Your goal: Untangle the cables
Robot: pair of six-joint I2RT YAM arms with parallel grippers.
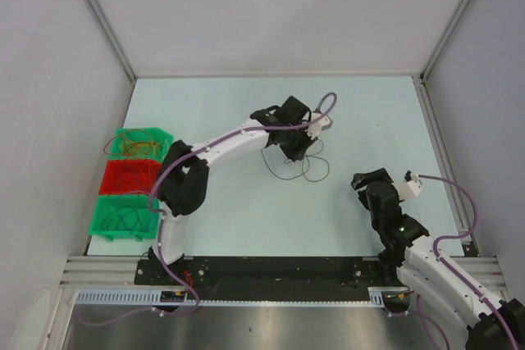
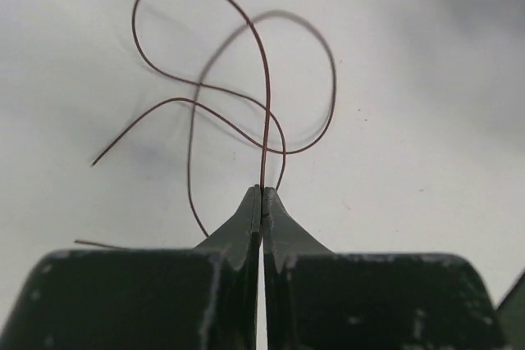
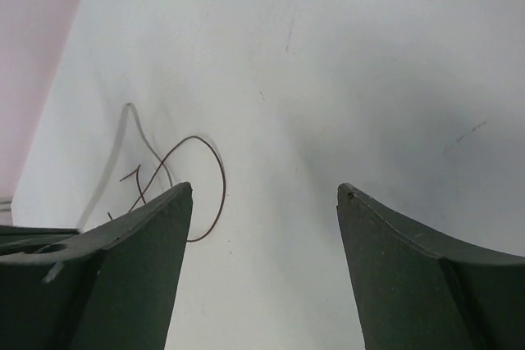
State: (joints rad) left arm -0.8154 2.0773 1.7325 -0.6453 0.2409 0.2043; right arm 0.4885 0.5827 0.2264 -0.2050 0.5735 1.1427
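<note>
Nearest, at about five o'clock on the pale table (image 1: 246, 219), the right gripper (image 3: 264, 202) hovers with its jaws spread wide and nothing between them. At nine o'clock, on the table's left edge, sit three small bins (image 1: 129, 184), two green and one red, with thin wires inside. Farther out, near the table's centre, the left gripper (image 2: 262, 194) has its jaws pressed together on a strand of the maroon cables (image 2: 261, 96), whose loops curl across the surface just beyond its tips.
</note>
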